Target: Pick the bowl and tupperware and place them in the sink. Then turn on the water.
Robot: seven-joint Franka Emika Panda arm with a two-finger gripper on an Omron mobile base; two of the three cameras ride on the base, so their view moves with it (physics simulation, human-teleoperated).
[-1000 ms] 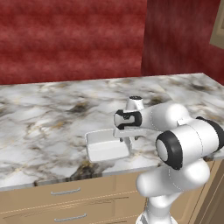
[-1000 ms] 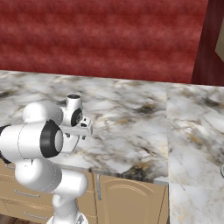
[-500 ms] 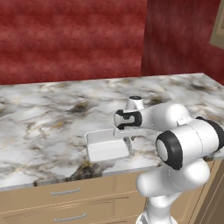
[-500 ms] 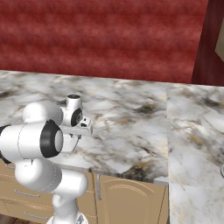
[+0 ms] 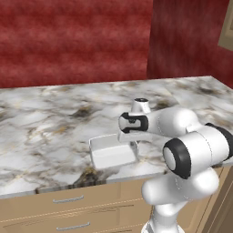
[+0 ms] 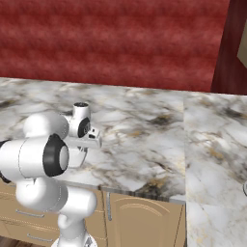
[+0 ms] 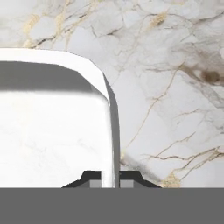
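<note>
The tupperware (image 5: 111, 152) sits flat on the marble counter (image 5: 50, 123) close to its front edge, and one of its side walls runs straight up between the two dark fingertips (image 7: 131, 178). The gripper (image 7: 110, 179) has its jaws pinching that thin white wall, one tip inside the container and one outside it. Beyond the jaws on the outer side lies bare veined marble, with the red wall (image 5: 73, 41) rising behind the counter.

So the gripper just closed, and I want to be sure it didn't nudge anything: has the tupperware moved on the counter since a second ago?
Yes. The tupperware has shifted slightly to the right beside the dark vein near the counter front edge.
</note>
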